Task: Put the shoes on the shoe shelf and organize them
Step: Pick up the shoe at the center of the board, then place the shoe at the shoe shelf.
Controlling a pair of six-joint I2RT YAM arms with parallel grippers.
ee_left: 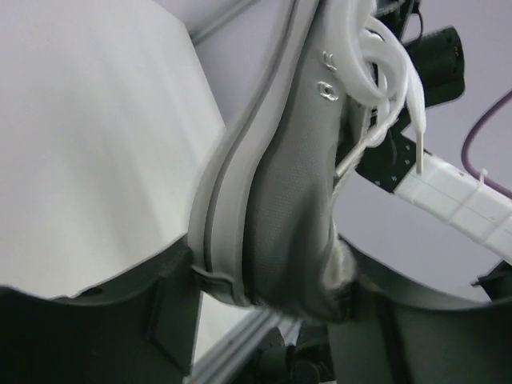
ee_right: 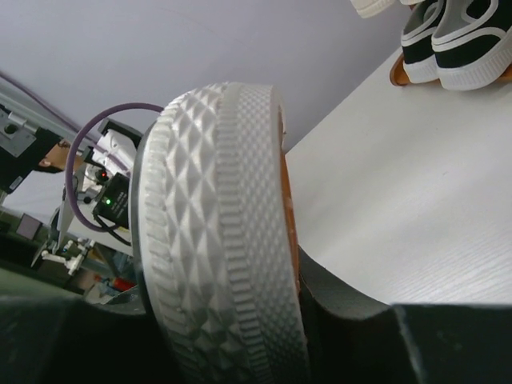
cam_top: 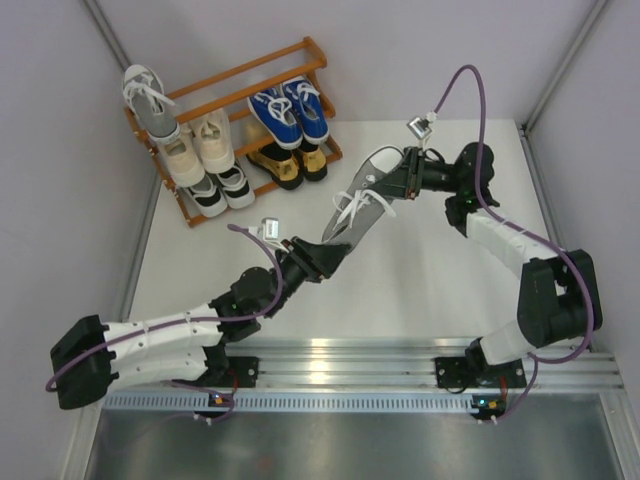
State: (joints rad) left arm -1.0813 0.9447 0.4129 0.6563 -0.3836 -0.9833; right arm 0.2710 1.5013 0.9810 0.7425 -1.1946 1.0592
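Overhead looks down; both wrist views (close-up) share grey sneaker (ee_left: pixel 288 200).

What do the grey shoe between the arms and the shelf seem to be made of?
The grey shoe: matte woven fabric, fine weave showing. Its sole: probably white rubber, moulded diamond tread. The shelf: apparently wood, orange-brown, slightly glossy.

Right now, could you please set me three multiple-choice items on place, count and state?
1. The blue sneakers sit: A on the shelf above the gold loafers; B on the table; C below the loafers.
2. Grey sneakers on the shelf: A none; B one; C two.
3. The right tool: A open, empty; B shut on the second grey sneaker; C out of view.
Key: A, blue sits a tier over gold; B, only the shelved grey sneaker stands there; B, its fingers clamp the sole.
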